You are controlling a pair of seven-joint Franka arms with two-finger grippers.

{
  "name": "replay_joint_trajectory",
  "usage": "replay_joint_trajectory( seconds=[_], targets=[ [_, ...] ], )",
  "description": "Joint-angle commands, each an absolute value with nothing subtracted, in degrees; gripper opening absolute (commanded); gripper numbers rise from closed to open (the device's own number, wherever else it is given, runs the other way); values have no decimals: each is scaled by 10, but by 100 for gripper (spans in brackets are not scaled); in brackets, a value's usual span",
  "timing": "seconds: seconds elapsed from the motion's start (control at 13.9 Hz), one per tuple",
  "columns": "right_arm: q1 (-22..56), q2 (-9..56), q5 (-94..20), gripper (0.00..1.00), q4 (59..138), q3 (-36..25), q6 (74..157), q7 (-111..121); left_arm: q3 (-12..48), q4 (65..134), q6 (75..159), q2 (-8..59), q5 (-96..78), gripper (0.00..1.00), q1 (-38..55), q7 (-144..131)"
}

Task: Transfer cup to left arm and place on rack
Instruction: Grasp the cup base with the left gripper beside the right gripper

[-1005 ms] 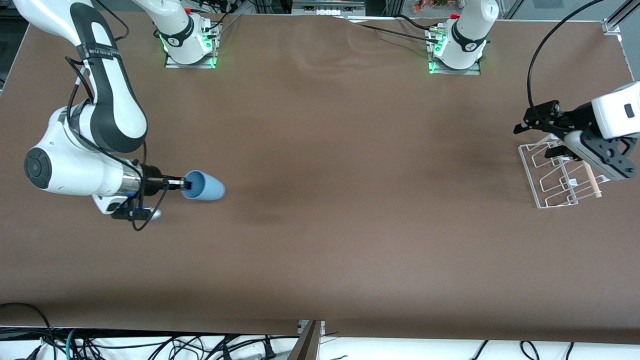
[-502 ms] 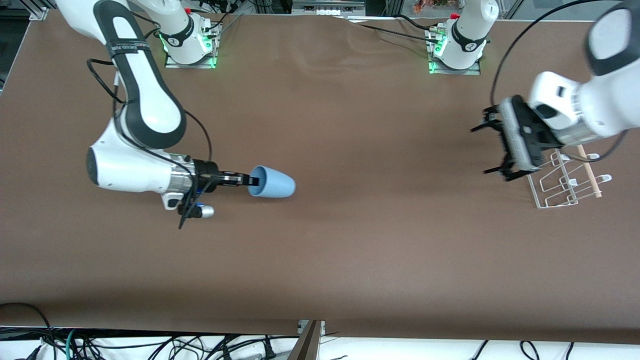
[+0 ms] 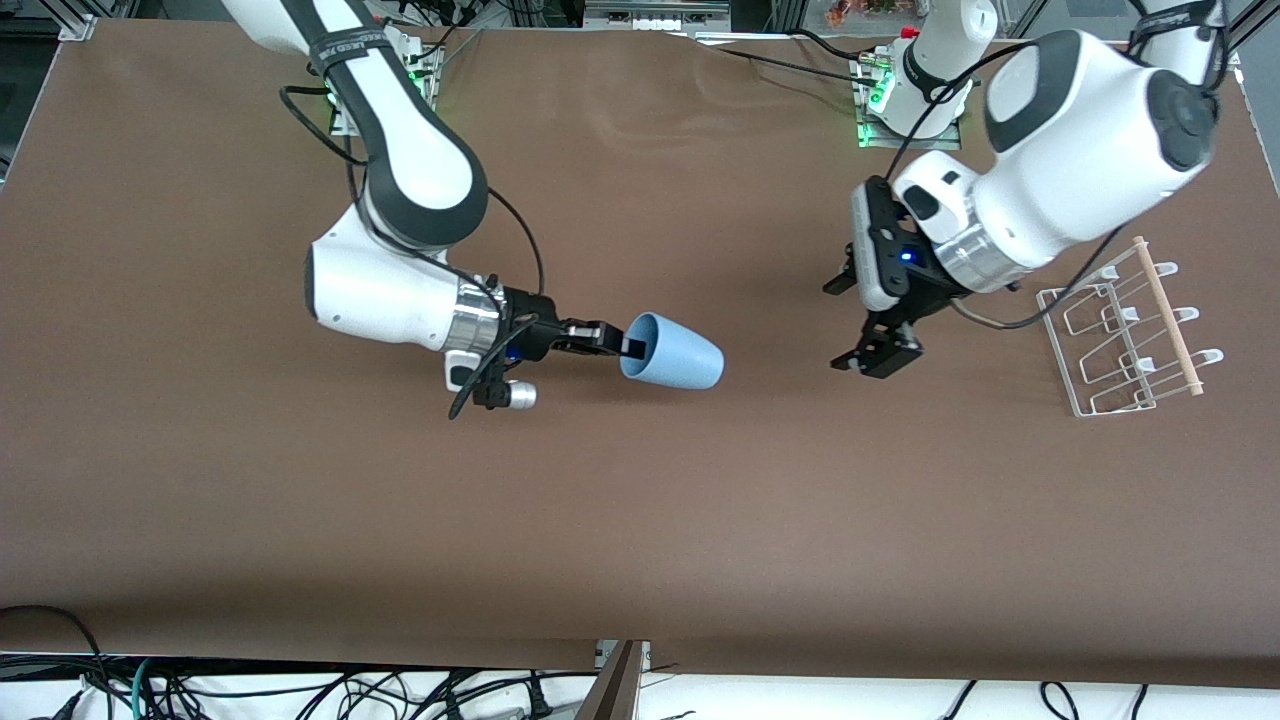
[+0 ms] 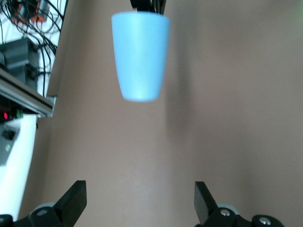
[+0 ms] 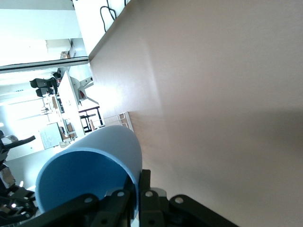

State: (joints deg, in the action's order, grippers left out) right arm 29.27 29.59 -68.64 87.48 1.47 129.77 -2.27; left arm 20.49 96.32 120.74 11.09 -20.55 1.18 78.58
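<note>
The light blue cup [image 3: 672,353] hangs sideways over the middle of the table, its closed end toward the left arm. My right gripper [image 3: 622,345] is shut on the cup's rim, one finger inside the mouth; the right wrist view shows the cup [image 5: 90,177] pinched at its rim. My left gripper [image 3: 856,325] is open and empty over the table, facing the cup's closed end with a gap between. In the left wrist view the cup [image 4: 140,56] hangs ahead of my open fingertips [image 4: 75,201]. The white wire rack [image 3: 1125,340] with its wooden dowel lies at the left arm's end.
The brown table [image 3: 640,520] is bare around the arms. Both arm bases stand along its edge farthest from the front camera. Cables lie off the table's edge nearest the front camera.
My right gripper has carried the cup from the right arm's end to the middle of the table. My left gripper has swung away from over the rack toward the cup, fingers open.
</note>
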Motion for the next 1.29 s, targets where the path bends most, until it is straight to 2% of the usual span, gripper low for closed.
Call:
replay_joint_trajectory(
  seconds=[0.0,0.43,0.86,1.22],
  targets=[
    [314,305,-701,0,854,17,1329,-27,225,998,1258,91,-207,100,10,809],
    [321,306,-756,0,846,67,1412,-26,230,1033,1343,96,-208,100,36,797],
    [338,306,-768,0,834,68,1420,-27,236,1049,1395,114,-208,100,57,776],
    [342,303,-772,0,834,68,1425,-26,242,1047,1390,115,-158,98,65,677]
  ],
)
